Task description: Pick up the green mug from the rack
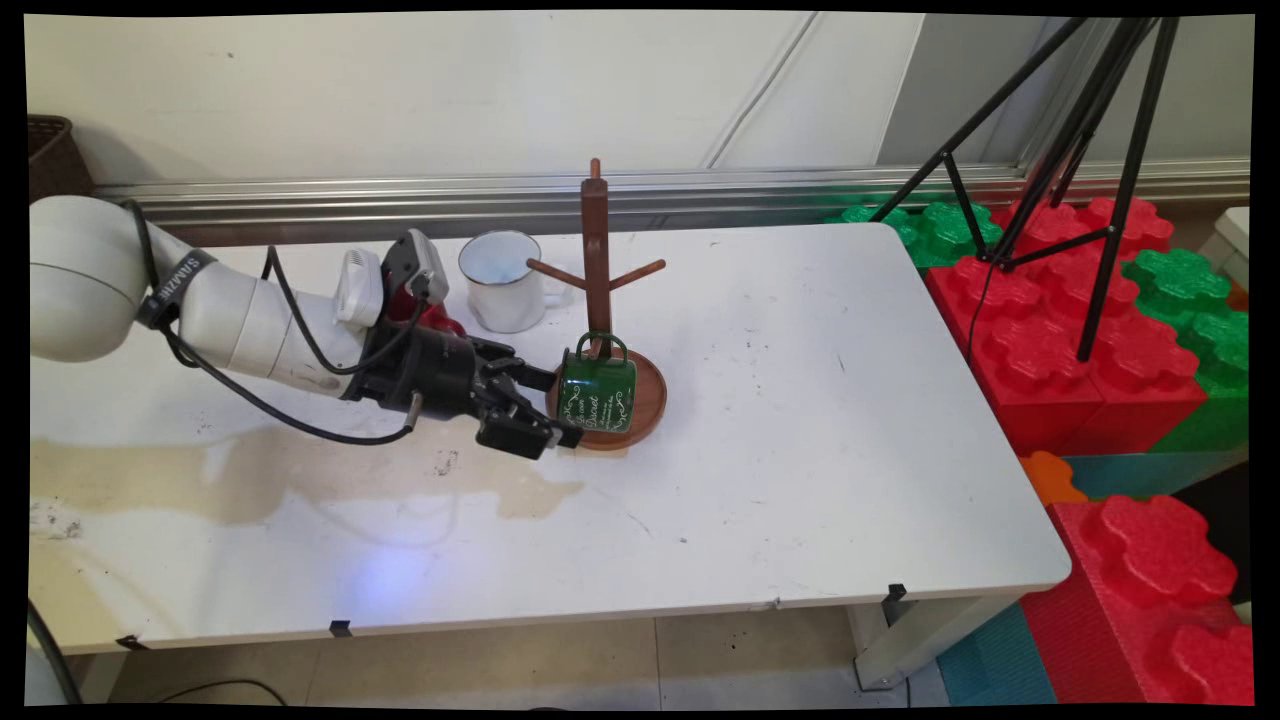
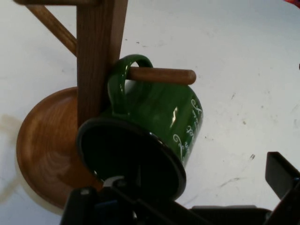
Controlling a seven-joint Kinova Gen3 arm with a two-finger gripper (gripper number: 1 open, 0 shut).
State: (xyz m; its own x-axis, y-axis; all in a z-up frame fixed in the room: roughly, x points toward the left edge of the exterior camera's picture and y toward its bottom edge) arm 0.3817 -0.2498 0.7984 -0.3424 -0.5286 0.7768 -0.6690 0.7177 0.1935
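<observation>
Red item (image 1: pixel 432 312) mostly hidden behind my wrist; green mug's (image 1: pixel 596 392) white lettering too small to read.

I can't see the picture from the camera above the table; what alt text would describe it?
A black pincer sits beside a green mug that hangs by its handle on a wooden mug tree. A white mug stands behind, on a white table.

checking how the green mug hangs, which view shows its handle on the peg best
The hand view: the green mug is large in it, its handle looped over a peg of the wooden stand. The main view shows the mug small, beside the gripper, with the handle's hold unclear.
</observation>
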